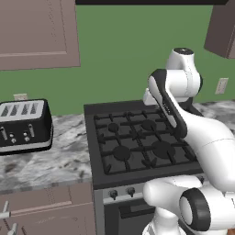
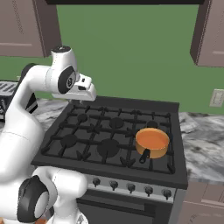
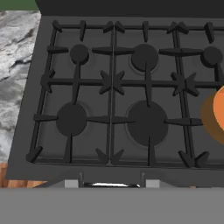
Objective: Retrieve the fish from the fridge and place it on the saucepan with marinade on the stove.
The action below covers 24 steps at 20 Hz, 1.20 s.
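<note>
saucepan (image 2: 152,142): orange | stove (image 2: 109,131): black | toaster (image 1: 24,125): black

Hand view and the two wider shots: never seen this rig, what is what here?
It is a rendered kitchen with a white robot arm on a driving base. Two pictures come from base cameras behind the arm, left and right; the third looks down from the hand. All face a black stove. An orange saucepan sits on its front right burner, handle toward the knobs; the hand view catches its edge. A black toaster stands on the marble counter left of the stove. I see nothing held; whether the gripper is open is unclear.
</note>
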Tool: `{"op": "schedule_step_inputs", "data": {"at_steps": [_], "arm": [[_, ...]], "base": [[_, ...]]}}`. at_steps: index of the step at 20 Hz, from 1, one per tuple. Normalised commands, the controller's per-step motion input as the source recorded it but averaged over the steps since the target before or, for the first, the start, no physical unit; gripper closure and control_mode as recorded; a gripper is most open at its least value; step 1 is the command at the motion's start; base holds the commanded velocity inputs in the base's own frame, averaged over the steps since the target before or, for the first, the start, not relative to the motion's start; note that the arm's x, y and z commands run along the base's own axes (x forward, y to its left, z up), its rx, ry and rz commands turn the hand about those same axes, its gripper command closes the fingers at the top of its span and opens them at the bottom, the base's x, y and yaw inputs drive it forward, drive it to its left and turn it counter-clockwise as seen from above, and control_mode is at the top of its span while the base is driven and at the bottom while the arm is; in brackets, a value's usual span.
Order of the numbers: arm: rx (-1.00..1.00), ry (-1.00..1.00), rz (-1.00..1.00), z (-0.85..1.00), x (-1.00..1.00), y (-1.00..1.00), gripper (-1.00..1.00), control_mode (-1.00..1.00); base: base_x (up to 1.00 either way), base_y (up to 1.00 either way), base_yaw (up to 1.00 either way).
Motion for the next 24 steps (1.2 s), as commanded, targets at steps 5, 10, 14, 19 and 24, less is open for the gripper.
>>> {"op": "schedule_step_inputs", "data": {"at_steps": [5,10,14,19,24], "arm": [[0.0,-0.03,0.0,0.0,-0.15,0.0,-1.0,-1.0],[0.0,0.0,0.0,0.0,0.0,0.0,-1.0,-1.0],[0.0,-0.04,0.04,0.0,-0.31,0.03,-1.0,-1.0],[0.0,0.0,0.0,0.0,0.0,0.0,-1.0,1.0],[0.0,0.0,0.0,0.0,0.0,0.0,-1.0,1.0]], "base": [[0.0,0.0,0.0],[0.0,0.0,0.0],[0.0,0.0,0.0],[-0.87,0.01,0.51],[-0.35,-0.02,0.79]]}}
